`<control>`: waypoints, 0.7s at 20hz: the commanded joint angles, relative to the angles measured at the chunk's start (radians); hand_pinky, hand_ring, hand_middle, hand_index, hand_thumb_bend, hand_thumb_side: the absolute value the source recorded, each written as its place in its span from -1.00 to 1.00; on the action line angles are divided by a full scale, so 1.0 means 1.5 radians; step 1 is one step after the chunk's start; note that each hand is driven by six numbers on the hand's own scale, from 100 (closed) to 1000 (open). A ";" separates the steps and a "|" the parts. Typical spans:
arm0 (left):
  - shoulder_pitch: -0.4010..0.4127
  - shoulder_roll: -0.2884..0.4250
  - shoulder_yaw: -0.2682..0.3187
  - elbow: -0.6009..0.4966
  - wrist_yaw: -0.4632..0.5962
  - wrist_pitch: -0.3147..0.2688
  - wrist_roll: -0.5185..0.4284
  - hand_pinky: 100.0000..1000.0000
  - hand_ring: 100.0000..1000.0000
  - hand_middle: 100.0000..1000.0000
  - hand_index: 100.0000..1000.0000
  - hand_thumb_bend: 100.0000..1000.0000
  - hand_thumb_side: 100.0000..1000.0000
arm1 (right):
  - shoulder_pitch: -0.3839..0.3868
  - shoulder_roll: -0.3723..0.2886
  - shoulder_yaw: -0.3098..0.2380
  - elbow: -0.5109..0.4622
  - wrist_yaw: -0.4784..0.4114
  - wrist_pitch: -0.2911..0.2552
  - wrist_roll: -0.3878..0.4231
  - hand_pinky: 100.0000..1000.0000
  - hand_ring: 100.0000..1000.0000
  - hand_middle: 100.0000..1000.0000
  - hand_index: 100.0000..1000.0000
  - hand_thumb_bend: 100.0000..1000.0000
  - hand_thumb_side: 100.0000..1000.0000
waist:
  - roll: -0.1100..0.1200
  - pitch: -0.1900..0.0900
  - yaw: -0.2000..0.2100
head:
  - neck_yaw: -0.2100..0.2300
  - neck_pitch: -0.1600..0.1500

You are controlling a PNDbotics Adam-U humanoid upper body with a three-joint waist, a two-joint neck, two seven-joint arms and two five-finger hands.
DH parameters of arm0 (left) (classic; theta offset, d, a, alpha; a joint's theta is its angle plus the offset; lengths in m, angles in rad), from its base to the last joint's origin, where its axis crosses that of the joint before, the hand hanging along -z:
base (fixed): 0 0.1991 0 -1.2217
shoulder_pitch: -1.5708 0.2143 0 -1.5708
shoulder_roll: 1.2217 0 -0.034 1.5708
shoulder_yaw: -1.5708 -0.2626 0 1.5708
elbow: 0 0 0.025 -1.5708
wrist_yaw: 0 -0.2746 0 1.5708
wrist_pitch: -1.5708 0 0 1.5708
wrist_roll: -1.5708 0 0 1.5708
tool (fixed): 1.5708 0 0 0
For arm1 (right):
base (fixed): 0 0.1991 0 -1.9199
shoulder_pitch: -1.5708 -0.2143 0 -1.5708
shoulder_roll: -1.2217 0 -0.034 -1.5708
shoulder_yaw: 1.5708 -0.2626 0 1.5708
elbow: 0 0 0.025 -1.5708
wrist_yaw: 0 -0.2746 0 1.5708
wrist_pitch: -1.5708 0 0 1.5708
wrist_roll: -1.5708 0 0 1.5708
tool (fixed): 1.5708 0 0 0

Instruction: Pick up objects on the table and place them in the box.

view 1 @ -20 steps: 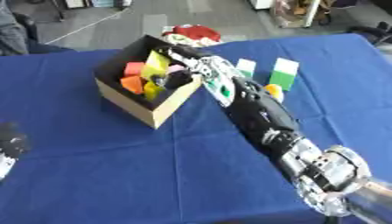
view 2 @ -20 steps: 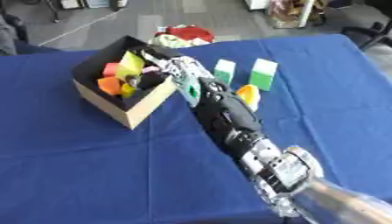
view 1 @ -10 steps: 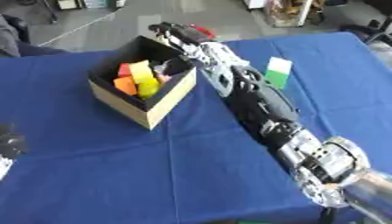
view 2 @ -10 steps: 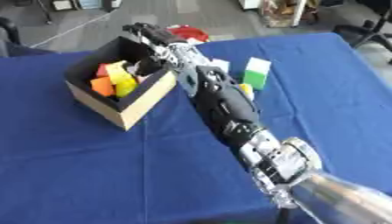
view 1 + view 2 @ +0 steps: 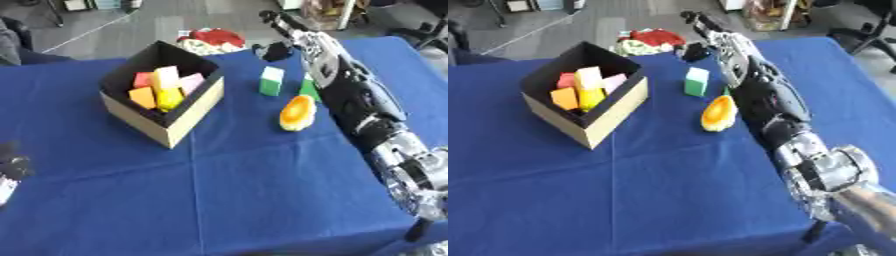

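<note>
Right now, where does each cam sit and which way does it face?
Left eye: in the head, looking down at the blue table; right arm runs from lower right up to the right hand at the far edge; left hand at the left edge.
Right eye: same head, same downward look, scene shifted left; right arm only.
Both show the box, green block and the orange-yellow thing.

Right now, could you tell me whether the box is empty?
No. The open-topped box holds several coloured blocks: red, orange, yellow and pink.
</note>
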 commanded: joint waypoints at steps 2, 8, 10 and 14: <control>-0.003 0.012 0.006 -0.008 -0.004 -0.001 0.000 0.50 0.18 0.20 0.62 -0.13 0.05 | -0.009 -0.026 0.000 0.056 -0.001 0.001 0.039 0.97 0.88 0.84 1.00 -0.41 -0.49 | -0.007 0.001 0.000 | 0.002 0.003; -0.002 0.010 0.007 -0.008 -0.004 -0.001 -0.001 0.51 0.18 0.20 0.63 -0.14 0.06 | -0.009 -0.028 -0.003 0.085 0.038 -0.012 0.103 0.98 0.91 0.86 1.00 -0.30 -0.53 | -0.003 0.002 -0.001 | 0.002 0.003; -0.002 0.009 0.007 -0.008 -0.003 -0.001 -0.001 0.51 0.18 0.20 0.63 -0.14 0.06 | -0.008 -0.029 -0.009 0.072 0.055 -0.007 0.100 0.98 0.90 0.85 1.00 -0.29 -0.57 | -0.001 0.002 -0.002 | 0.002 0.003; -0.001 0.008 0.006 -0.008 -0.003 -0.001 -0.002 0.51 0.18 0.20 0.63 -0.14 0.06 | -0.004 -0.023 -0.014 0.064 0.078 0.001 0.073 0.93 0.82 0.69 0.94 -0.33 -0.58 | 0.000 0.002 -0.002 | 0.001 0.003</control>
